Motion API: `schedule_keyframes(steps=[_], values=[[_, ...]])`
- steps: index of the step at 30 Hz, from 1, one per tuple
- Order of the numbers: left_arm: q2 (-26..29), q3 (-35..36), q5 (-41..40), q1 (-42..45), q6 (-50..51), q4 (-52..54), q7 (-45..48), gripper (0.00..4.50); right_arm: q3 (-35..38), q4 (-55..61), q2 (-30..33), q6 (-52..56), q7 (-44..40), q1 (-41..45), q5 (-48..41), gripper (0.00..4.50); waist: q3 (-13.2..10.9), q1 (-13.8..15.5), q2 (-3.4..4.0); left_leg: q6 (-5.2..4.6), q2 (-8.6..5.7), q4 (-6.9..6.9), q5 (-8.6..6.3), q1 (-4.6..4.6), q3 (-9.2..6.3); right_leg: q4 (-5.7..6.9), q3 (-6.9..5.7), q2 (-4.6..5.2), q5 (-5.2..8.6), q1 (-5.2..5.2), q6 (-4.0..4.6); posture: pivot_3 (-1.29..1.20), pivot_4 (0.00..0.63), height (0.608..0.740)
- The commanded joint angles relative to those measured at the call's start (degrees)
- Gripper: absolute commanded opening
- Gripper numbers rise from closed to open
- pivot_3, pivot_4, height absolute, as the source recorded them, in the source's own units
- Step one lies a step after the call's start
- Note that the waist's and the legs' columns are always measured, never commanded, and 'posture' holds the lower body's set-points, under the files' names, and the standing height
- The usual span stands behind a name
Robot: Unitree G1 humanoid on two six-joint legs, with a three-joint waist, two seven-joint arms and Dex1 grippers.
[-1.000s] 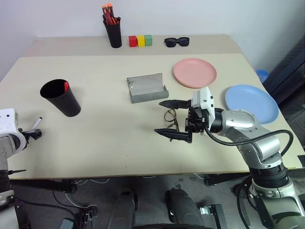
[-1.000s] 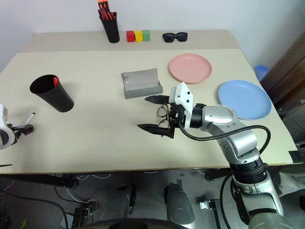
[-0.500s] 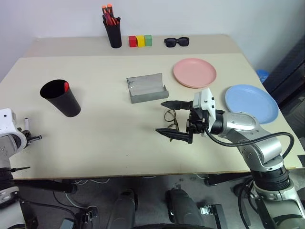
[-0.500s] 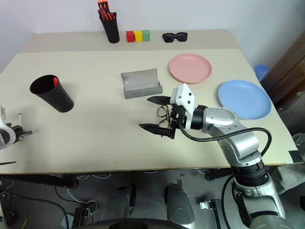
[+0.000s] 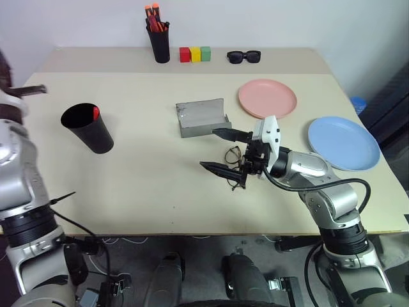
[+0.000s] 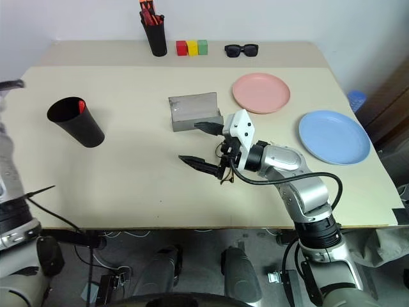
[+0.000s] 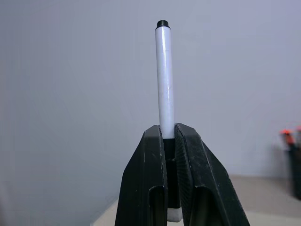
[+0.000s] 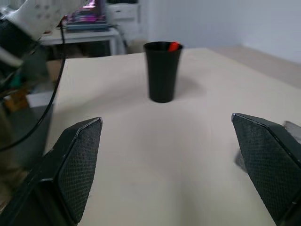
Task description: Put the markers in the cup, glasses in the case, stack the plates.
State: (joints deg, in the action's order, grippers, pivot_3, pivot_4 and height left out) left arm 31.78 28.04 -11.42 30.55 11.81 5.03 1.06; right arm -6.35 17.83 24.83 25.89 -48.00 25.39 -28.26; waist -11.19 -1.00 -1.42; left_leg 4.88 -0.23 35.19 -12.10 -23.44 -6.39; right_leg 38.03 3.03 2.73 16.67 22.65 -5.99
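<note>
The left claw is clenched tight on a slim marker with a white barrel and a small black tip. The marker sticks straight out from between the two black fingers, and a plain pale wall is behind it. In the head views this claw is up at the far left edge of the beige tabletop, above the tabletop and to the left of the cup.

The wide black plastic cup stands upright on the left part of the tabletop. A marker with a red cap is already inside it, leaning on the rim.

The right claw is spread wide, with nothing in it. It points to the left, well above the thin dark-framed glasses. The glasses lie on the tabletop near the middle. The fingers do not touch them.

The flat grey glasses case lies open just behind the glasses.

The round pink plate sits to the right of the case. The round light blue plate sits further right, near the edge, apart from the pink one.

At the back stand a narrow black holder full of orange-capped pens, three small blocks, red, yellow and green, and thick black sunglasses.
</note>
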Motion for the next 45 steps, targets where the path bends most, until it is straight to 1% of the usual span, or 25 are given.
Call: schedule_keyframes(steps=[1,8,12,18,21,26,30,33,35,37,38,40,42,45], values=[[-0.94,-2.32,2.95,0.93,-3.83,-1.06,-1.26,0.06,1.11,0.53,-0.88,-2.23,0.98,0.82,0.38,4.50,0.00,-0.22,0.01,0.00,0.00,0.00,0.00,0.00,0.00,0.01,0.00,-0.01,0.00,0.00,0.00,0.00,0.150,0.740],[-3.77,-3.55,4.78,-0.99,-6.24,-4.73,-3.35,0.06,1.70,0.64,-0.85,-3.10,1.66,0.23,0.79,4.50,0.00,-0.20,0.01,0.00,0.03,0.00,0.00,0.00,-0.02,0.05,0.00,-0.05,0.00,0.02,0.00,0.00,0.150,0.740],[-5.85,-3.51,4.44,-2.63,-6.36,-4.72,-4.59,0.06,1.63,0.59,-1.00,-3.43,2.00,0.06,0.92,4.50,0.00,-0.08,0.01,0.00,0.03,0.00,0.00,0.00,-0.03,0.04,0.00,-0.05,0.00,0.02,0.00,0.00,0.150,0.740],[-8.00,-5.19,4.38,-4.99,-6.20,-4.94,-3.94,0.06,1.25,0.20,-1.30,-3.73,2.10,0.44,0.86,4.50,0.00,-0.14,0.01,0.00,0.03,0.01,0.00,0.00,-0.04,0.04,0.00,-0.05,0.00,0.01,0.00,0.00,0.150,0.740],[-8.37,-5.31,4.64,-5.61,-6.45,-4.99,-4.08,1.18,1.16,-0.02,-1.43,-3.83,1.99,0.60,0.91,4.50,0.00,-0.10,0.01,0.00,0.03,0.01,0.00,0.00,-0.05,0.05,0.00,-0.06,0.00,0.01,0.00,0.00,0.150,0.740],[-8.99,-4.08,3.99,-5.86,-6.56,-4.58,-5.44,3.72,1.13,-0.12,-1.46,-3.73,1.81,0.77,0.84,4.50,0.00,-0.10,0.01,0.00,0.03,0.01,0.00,0.00,-0.05,0.04,0.00,-0.06,0.00,0.00,0.00,0.00,0.150,0.740],[-9.78,-3.19,1.45,-4.53,-6.14,-3.53,-5.13,3.72,1.15,-0.18,-1.14,-3.54,1.66,0.87,0.97,4.50,0.00,-0.07,0.01,0.00,0.02,0.01,0.00,0.00,-0.05,0.04,-0.01,-0.06,0.00,0.00,0.00,0.00,0.150,0.740],[-9.60,-5.41,-1.76,-2.36,-3.86,-1.09,-1.36,3.72,1.39,-0.49,-0.49,-3.56,1.45,0.95,1.33,4.50,0.00,-0.04,0.01,0.00,0.02,0.02,0.00,0.00,-0.05,0.04,-0.01,-0.06,0.00,0.00,0.00,0.00,0.150,0.740],[-7.99,-10.37,-4.49,-0.24,0.40,1.32,5.89,3.72,2.17,-1.13,0.69,-3.65,1.12,1.28,1.78,4.50,-0.01,0.32,0.00,0.00,0.02,0.03,0.00,-0.01,-0.06,0.04,-0.02,-0.06,0.00,-0.02,0.00,0.00,0.150,0.740],[-5.36,-17.07,-6.78,2.67,9.79,2.24,13.91,4.27,3.27,-2.15,2.94,-3.57,0.40,1.93,2.48,4.50,-0.01,0.42,0.01,0.00,-0.01,0.05,0.00,-0.02,-0.08,-0.02,-0.04,-0.05,0.00,-0.08,-0.01,0.00,0.150,0.740],[-3.66,-20.75,-6.60,3.98,14.42,1.86,17.40,4.48,3.71,-2.43,4.15,-3.53,-0.20,2.12,2.64,4.50,-0.01,0.44,0.01,0.00,-0.03,0.06,0.00,-0.02,-0.09,-0.03,-0.04,-0.04,0.01,-0.11,-0.01,0.00,0.150,0.740],[-1.41,-27.06,-4.63,6.85,20.39,-0.86,21.95,4.48,4.44,-2.50,6.65,-3.49,-1.52,2.10,2.65,4.50,-0.03,0.03,0.05,0.00,-0.06,0.06,0.00,0.01,-0.09,-0.04,-0.03,-0.05,0.01,-0.15,-0.02,0.00,0.150,0.740],[-1.13,-30.79,-4.57,10.28,26.87,-5.18,24.74,4.48,5.13,-2.33,8.70,-3.36,-2.62,1.84,2.49,4.50,-0.04,-0.40,0.09,-0.01,-0.04,0.00,0.00,0.06,-0.09,-0.03,-0.03,-0.06,0.02,-0.15,-0.03,0.00,0.150,0.740],[-0.79,-39.43,-0.82,16.01,27.59,-13.45,32.72,4.48,6.91,-1.23,12.43,-2.71,-4.21,0.36,2.13,4.50,-0.08,-1.49,0.14,-0.02,0.01,-0.05,0.00,0.06,-0.12,0.05,-0.03,-0.15,0.03,-0.06,-0.02,0.00,0.150,0.740]])
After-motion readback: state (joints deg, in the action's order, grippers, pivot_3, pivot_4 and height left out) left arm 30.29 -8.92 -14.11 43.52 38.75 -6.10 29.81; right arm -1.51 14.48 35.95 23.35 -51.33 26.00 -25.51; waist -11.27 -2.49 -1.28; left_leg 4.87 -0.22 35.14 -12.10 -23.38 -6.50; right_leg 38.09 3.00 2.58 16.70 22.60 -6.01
